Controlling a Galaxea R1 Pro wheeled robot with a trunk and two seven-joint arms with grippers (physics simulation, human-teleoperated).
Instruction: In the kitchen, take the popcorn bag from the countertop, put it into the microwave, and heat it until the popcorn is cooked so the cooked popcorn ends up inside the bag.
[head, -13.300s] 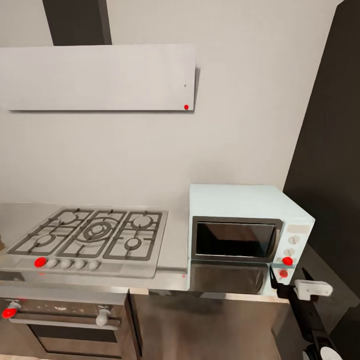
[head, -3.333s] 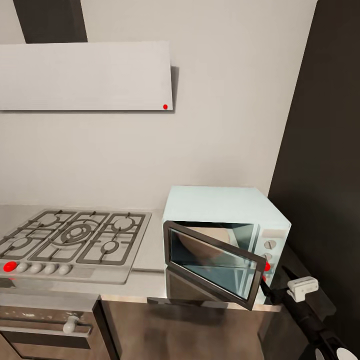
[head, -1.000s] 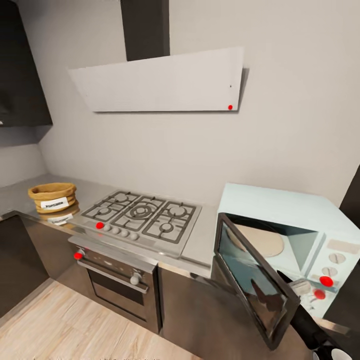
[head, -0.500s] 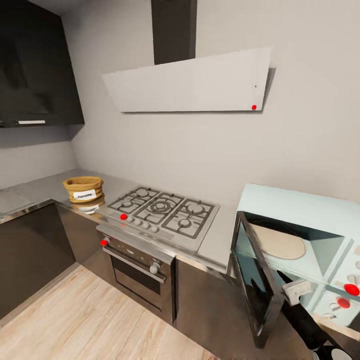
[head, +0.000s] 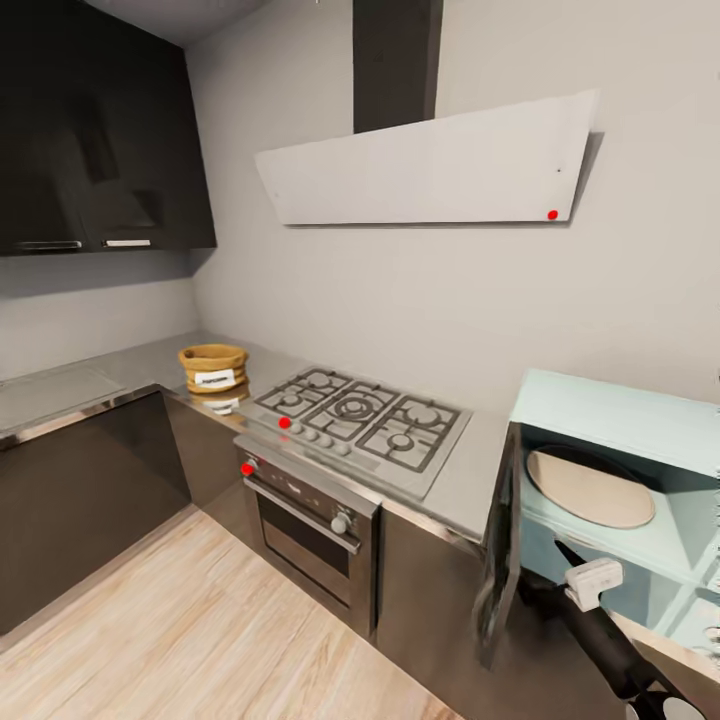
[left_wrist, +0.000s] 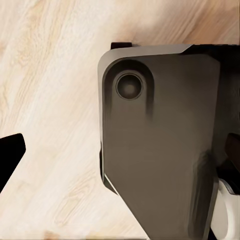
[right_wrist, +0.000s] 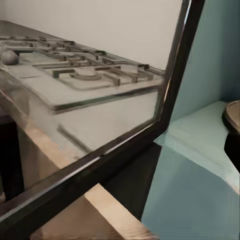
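Black and close to you at the lower right, your right arm (head: 600, 640) reaches up toward the microwave (head: 620, 480), a white block on it near the wrist; its fingers cannot be made out, so you cannot tell how far that gripper is parted or whether it has hold of anything. Just beyond it the dark-framed glass door (head: 498, 545) stands swung wide to the left, edge-on to you, and the mint-blue cavity lies bare with a round beige turntable plate (head: 590, 487) inside. From the right wrist you look through that door pane (right_wrist: 95, 115) at the hob grates. The left wrist looks down on pale wood floor (left_wrist: 45, 100) and a dark grey rounded part of the robot's body (left_wrist: 160, 150); a black tip shows at one edge, and whether that gripper is parted or closed you cannot tell. Farther left along the steel countertop (head: 470, 490) comes the gas hob (head: 365, 420) over a built-in oven (head: 305, 515). Just to the left of the hob stands the popcorn bag (head: 213, 367), upright, white label facing you. A pale extractor hood (head: 430, 165) hangs above the hob.
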